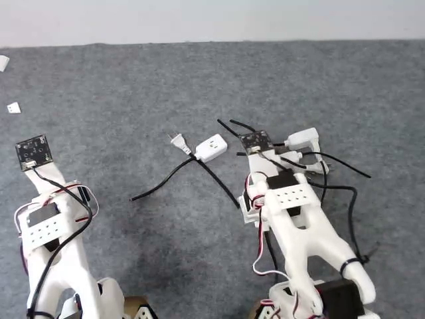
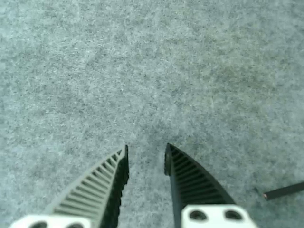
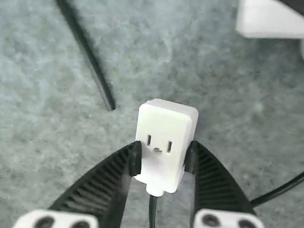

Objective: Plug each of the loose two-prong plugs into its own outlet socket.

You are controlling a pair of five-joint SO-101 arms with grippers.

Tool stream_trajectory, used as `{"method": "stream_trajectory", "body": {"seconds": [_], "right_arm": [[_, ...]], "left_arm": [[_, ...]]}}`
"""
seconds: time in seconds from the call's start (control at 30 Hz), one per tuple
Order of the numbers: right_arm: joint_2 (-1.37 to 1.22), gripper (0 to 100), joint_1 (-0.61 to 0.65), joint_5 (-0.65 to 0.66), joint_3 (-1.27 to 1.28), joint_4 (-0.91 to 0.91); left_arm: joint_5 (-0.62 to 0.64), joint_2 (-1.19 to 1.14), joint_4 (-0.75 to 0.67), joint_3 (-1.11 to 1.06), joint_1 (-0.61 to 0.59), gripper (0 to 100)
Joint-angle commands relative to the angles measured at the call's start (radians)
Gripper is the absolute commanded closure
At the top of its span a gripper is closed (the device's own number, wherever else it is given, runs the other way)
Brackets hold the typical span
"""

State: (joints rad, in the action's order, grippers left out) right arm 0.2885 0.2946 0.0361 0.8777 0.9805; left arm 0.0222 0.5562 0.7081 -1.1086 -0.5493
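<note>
My right gripper is shut on a white outlet socket, its two slots facing the camera and its cord running down between the fingers. In the high view that gripper sits under the right arm's wrist camera. A second white socket lies left of it, with a loose two-prong plug on a black cord right beside it. Another white block lies to the right. My left gripper is open over bare carpet at the left of the table.
Black cords loop around the right arm, and loose cord ends lie ahead of it. A cord tip lies near the left gripper. Two small white scraps sit at the far left. Grey carpet covers the table.
</note>
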Motion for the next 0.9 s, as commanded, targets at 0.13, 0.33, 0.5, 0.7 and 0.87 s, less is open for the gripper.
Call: {"method": "stream_trajectory", "body": {"seconds": [0.13,0.33,0.5,0.7,0.87], "right_arm": [[-0.005,99.5,0.036,-0.011,0.008,-0.041],[0.010,97.0,0.044,0.020,-0.014,0.018],[0.070,96.6,0.159,0.060,0.011,0.056],[0.101,96.5,0.274,0.078,0.048,0.051],[0.102,95.9,0.274,0.078,0.048,0.051]], "left_arm": [[-0.009,0.012,0.008,0.007,-0.006,88],[-0.009,0.012,0.008,0.007,-0.006,88],[-0.009,0.012,0.008,0.007,-0.005,88],[-0.009,0.012,0.008,0.007,-0.005,88],[-0.009,0.012,0.008,0.007,-0.005,88]]}}
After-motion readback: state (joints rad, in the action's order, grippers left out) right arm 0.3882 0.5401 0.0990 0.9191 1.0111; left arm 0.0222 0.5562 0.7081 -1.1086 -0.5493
